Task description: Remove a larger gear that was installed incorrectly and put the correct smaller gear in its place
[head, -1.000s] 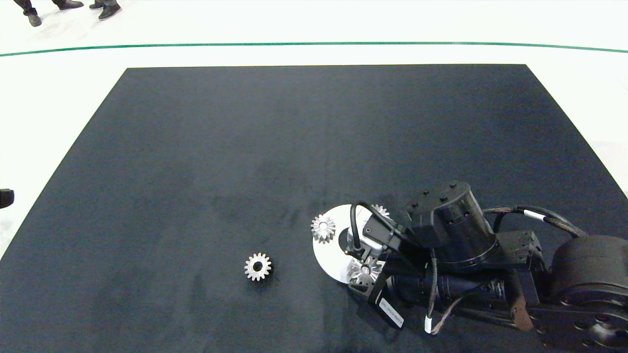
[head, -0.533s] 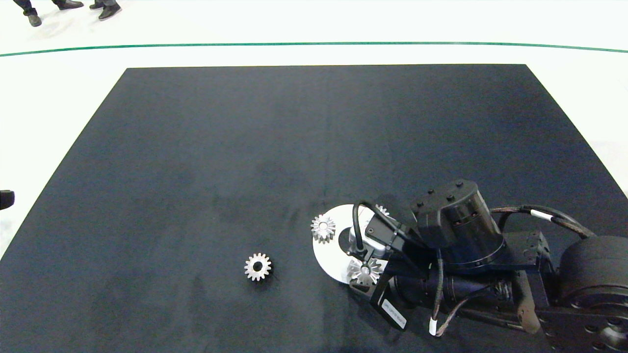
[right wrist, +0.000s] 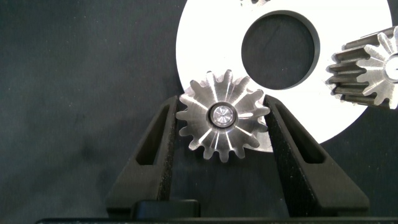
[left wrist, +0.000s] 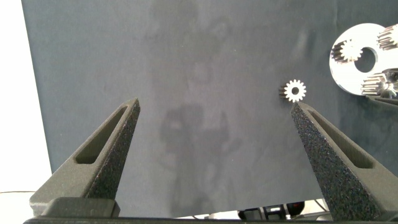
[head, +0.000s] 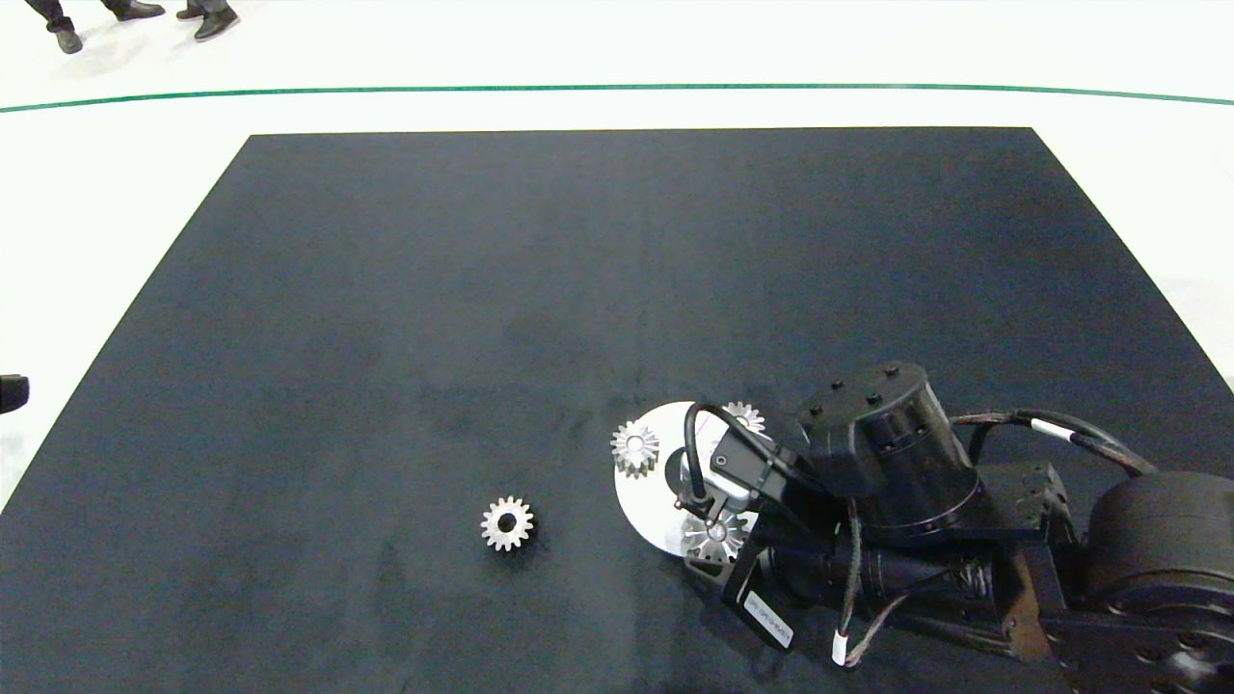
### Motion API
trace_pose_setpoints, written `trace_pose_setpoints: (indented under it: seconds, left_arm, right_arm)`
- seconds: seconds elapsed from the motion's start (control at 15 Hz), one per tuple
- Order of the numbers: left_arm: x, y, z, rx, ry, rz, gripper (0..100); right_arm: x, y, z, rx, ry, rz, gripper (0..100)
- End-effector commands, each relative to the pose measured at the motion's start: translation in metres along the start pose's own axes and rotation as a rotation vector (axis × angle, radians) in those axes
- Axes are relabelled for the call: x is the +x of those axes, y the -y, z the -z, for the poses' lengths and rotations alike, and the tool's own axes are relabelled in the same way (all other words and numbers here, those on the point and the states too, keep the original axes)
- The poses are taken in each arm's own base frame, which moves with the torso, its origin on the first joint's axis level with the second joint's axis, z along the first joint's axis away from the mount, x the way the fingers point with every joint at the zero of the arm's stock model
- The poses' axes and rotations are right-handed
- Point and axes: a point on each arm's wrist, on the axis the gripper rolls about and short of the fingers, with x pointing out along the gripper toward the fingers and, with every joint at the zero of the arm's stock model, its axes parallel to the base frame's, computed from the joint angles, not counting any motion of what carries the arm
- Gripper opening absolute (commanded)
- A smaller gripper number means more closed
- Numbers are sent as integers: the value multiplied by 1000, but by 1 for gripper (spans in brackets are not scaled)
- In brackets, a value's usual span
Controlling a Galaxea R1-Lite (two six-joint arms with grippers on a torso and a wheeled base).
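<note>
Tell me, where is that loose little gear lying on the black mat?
In the head view the smaller gear lies alone on the black mat, towards its near edge and left of the silver disc, apart from it. Neither gripper touches it.

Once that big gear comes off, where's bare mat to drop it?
Bare mat lies open beyond and left of the smaller gear. It is crowded around the round plate, where the right gripper grips the larger gear beside two mounted gears. The left gripper hovers open at the mat's left.

Larger gear (right wrist: 222,116) flat btwn fingers, smaller gear (head: 507,523) loose on mat
</note>
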Motion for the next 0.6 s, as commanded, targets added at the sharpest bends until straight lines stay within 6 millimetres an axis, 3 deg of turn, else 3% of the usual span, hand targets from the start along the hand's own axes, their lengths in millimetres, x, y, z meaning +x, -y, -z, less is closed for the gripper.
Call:
trace_pose_setpoints:
  seconds: [0.07, 0.6]
  left_arm:
    - [0, 0, 0, 0, -4, 0, 100]
    - [0, 0, 1, 2, -4, 0, 100]
  right_arm:
    - [1, 0, 0, -5, -6, 3, 7]
    - [0, 1, 0, -8, -44, -1, 7]
